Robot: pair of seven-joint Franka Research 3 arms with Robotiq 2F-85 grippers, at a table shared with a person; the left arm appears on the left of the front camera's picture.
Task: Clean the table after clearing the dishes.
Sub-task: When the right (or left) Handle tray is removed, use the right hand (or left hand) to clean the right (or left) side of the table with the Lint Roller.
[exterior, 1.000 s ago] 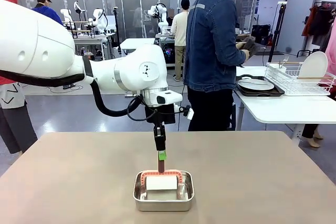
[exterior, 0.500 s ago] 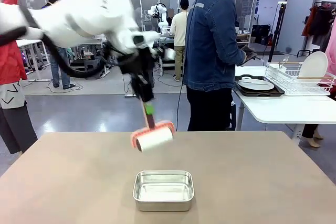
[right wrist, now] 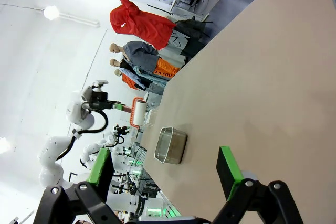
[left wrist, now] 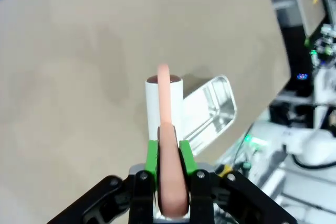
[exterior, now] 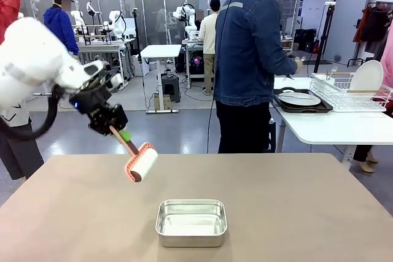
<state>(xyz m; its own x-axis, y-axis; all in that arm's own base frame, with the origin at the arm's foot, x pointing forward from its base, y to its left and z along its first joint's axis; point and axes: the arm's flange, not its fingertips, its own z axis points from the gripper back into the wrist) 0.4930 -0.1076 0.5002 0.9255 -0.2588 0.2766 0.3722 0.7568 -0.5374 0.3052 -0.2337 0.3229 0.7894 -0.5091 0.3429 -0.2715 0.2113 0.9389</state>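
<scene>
The taupe table [exterior: 295, 200] spreads across the front view. My left gripper [exterior: 123, 135] hangs above its left part, shut on the pink handle of a lint roller [exterior: 141, 162] whose white roll points down and to the right, clear of the tabletop. The left wrist view shows the green pads [left wrist: 151, 157] clamping that handle, with the roll [left wrist: 155, 103] beyond them over the table [left wrist: 79, 77]. My right gripper [right wrist: 164, 169] is open and holds nothing above the table [right wrist: 252, 77]. The dishes sit on a white side table: a white plate on a dark tray [exterior: 299, 98] and another plate [exterior: 366, 77] standing in a wire rack.
A steel pan [exterior: 191, 222] stands near the table's front middle, also seen from both wrists as the pan [left wrist: 210, 111] and the pan [right wrist: 172, 144]. A person in a denim jacket [exterior: 249, 47] stands behind the far edge, turned toward the side table.
My left arm lifted the lint roller out of the steel pan and swung it up and to the left. The person's hands shifted slightly at the side table.
</scene>
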